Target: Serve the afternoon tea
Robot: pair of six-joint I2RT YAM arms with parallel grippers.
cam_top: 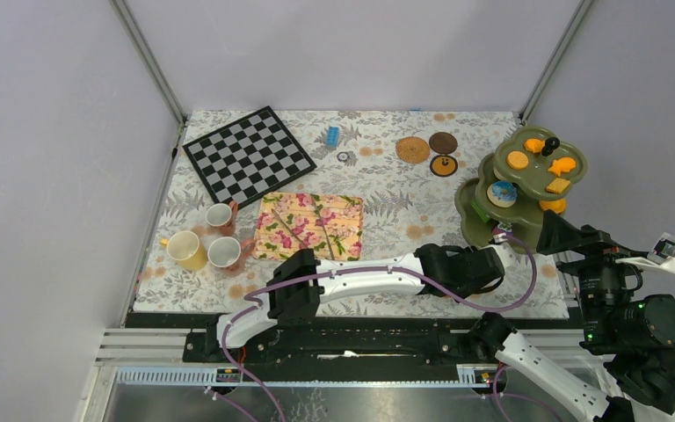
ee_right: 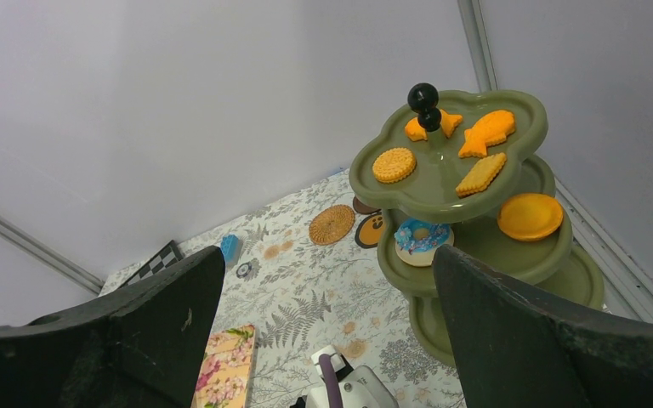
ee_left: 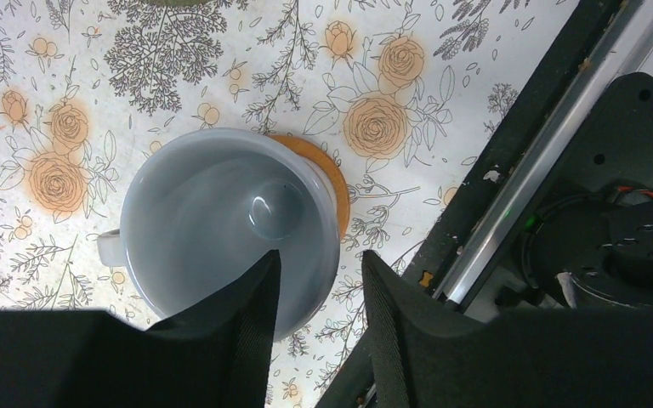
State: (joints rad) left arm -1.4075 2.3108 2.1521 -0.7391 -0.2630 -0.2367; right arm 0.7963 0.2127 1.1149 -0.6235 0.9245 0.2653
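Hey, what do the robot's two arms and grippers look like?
The left arm and right arm have white links, black joints and a purple cable alongside. The left gripper and right gripper each have two broad matte-black fingers.

Top, R wrist share stand (cam_top: pixel 534 173); L down close.

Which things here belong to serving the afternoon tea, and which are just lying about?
Tea things: grey-blue ceramic mug on a round brown coaster; cream mug; farther brownish mug; nearer brownish mug; orange toy pastries on the green tiered stand; woven round coaster at the back.
Lying about: black-and-white checkered board; pink floral mat; small blue block.
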